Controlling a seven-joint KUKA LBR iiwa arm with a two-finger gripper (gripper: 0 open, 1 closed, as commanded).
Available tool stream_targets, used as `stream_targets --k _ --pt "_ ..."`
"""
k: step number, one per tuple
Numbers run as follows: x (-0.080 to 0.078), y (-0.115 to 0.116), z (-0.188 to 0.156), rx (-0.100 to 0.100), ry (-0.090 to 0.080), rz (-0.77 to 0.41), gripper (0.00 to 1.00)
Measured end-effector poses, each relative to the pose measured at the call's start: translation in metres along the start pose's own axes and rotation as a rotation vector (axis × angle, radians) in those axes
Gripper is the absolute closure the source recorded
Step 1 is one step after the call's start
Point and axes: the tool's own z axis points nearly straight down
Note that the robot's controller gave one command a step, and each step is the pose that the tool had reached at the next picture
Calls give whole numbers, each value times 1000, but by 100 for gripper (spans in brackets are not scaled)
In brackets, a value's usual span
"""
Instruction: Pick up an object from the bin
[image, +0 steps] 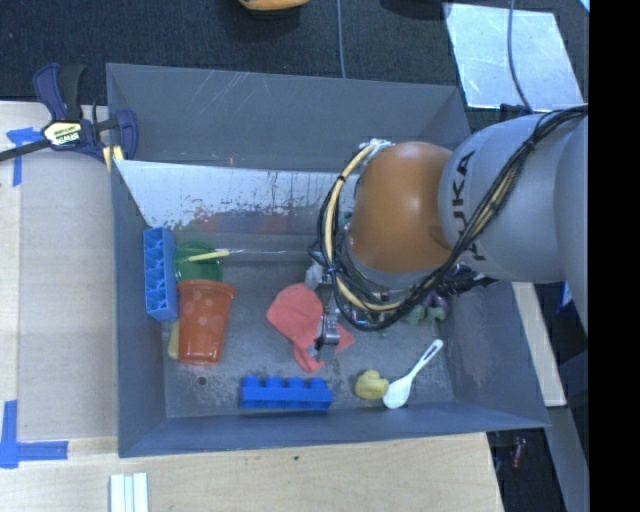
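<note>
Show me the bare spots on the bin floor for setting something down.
Bare floor lies between the orange cup and the pink thing, along the back wall, and right of the spoon. Crowded: the left wall, with blue block, green thing and cup; the front, with blue brick and yellow lump; the gripper over the pink thing.

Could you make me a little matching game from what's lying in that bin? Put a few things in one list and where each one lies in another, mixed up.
Things
1. white spoon
2. orange cup
3. pink soft lump
4. long blue brick

Places
A. along the bin's lower wall in the picture, near its middle
B. middle of the bin, right under the pincer
C. left part, beside the blue block at the left wall
D. lower right, next to the small yellow lump

Pairs: 1-D, 2-C, 3-B, 4-A
</note>
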Motion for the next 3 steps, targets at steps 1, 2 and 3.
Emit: stream_targets --k 1,2,3 --pt "11 -8 23 0 0 97 100" --pt "11 -8 23 0 -1 97 0" --pt "11 -8 23 0 -1 98 100"
